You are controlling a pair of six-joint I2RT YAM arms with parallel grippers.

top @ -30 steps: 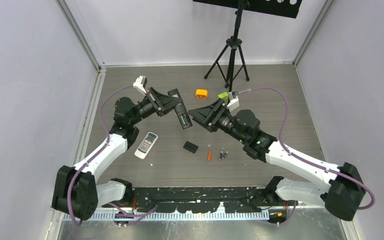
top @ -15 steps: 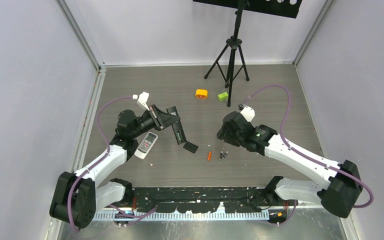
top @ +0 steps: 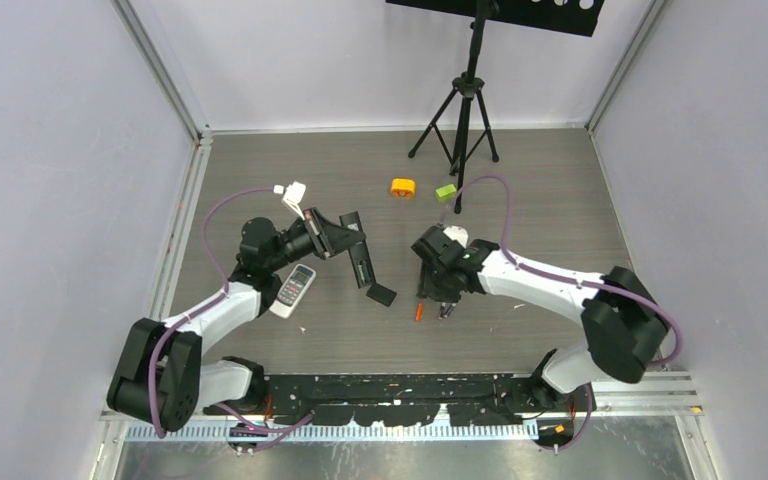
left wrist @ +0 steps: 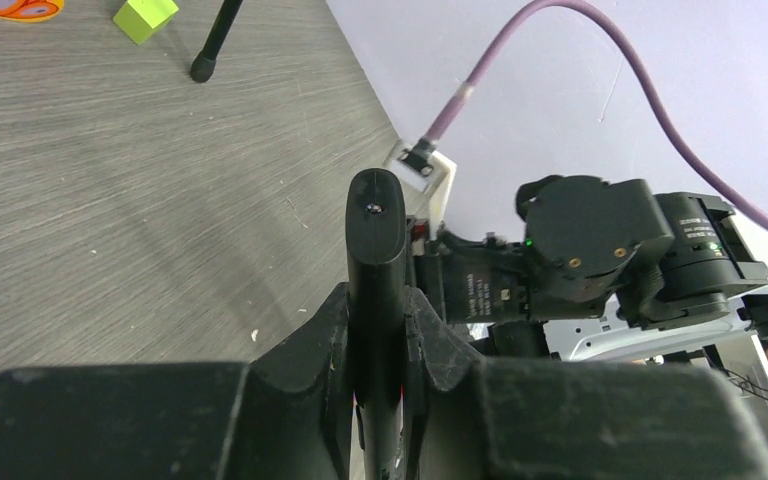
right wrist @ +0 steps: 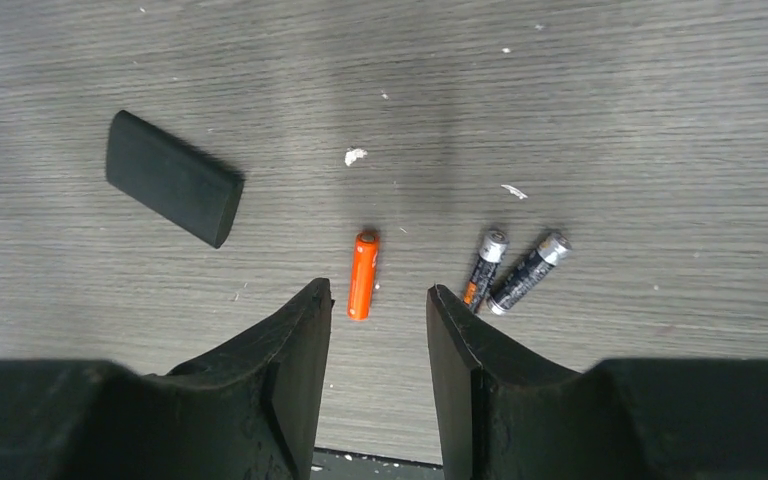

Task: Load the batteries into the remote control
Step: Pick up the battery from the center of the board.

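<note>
My left gripper (top: 348,240) is shut on a black remote (top: 359,260) and holds it tilted above the floor. In the left wrist view the remote (left wrist: 375,235) stands edge-on between the fingers (left wrist: 322,335). My right gripper (top: 437,296) is open and empty, pointing down just above the batteries. In the right wrist view the orange battery (right wrist: 363,273) lies just ahead of the gap between the fingertips (right wrist: 378,295). Two dark grey batteries (right wrist: 483,270) (right wrist: 528,272) lie to its right. No dark green battery shows.
A black battery cover (right wrist: 172,190) lies left of the orange battery, also in the top view (top: 382,295). A white remote (top: 293,290) lies under the left arm. An orange round block (top: 403,187), a lime green block (top: 446,192) and a tripod (top: 465,110) stand further back.
My right arm has swung down, away from the black remote, and now hovers open over the batteries. My left arm has shifted the remote slightly.
</note>
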